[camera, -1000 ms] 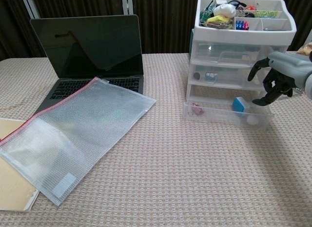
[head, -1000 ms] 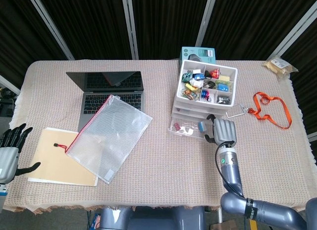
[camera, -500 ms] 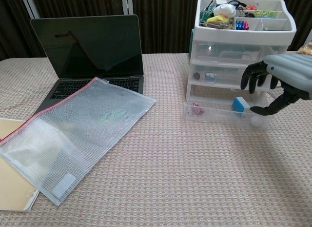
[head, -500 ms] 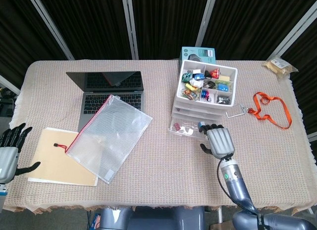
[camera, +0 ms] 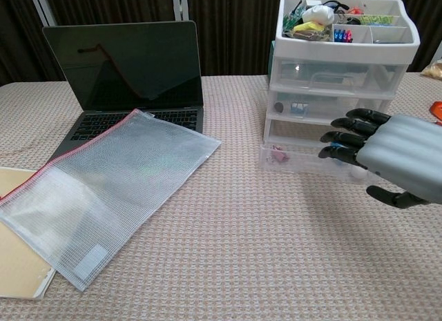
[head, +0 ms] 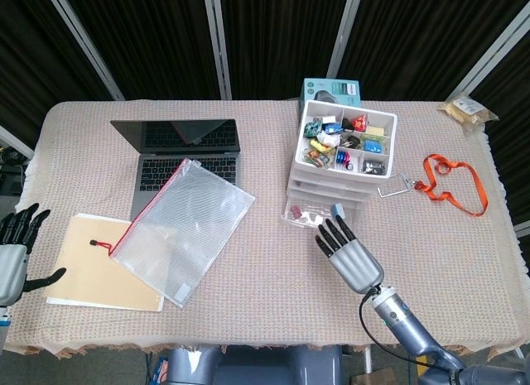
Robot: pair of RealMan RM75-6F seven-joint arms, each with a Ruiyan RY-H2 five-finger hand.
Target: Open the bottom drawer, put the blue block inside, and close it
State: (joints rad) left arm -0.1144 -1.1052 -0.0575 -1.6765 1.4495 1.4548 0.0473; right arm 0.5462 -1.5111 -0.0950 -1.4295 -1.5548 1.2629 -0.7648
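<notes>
Beige woven worktop [head: 273,277]. Bottom drawer [head: 310,216] open, blue block [head: 337,209] inside. Right robot hand [head: 348,251] flat, fingers spread, empty; off-centre push could skew the drawer.

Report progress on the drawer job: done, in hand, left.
Done: the bottom drawer is pulled out and the blue block lies inside it. In hand: nothing is held; the right hand hovers open in front of the drawer, fingers pointing at it. The left hand idles at the table edge. Left: push the drawer closed.

blue block [head: 337,209] — mostly behind right hand [camera: 394,154]
</notes>
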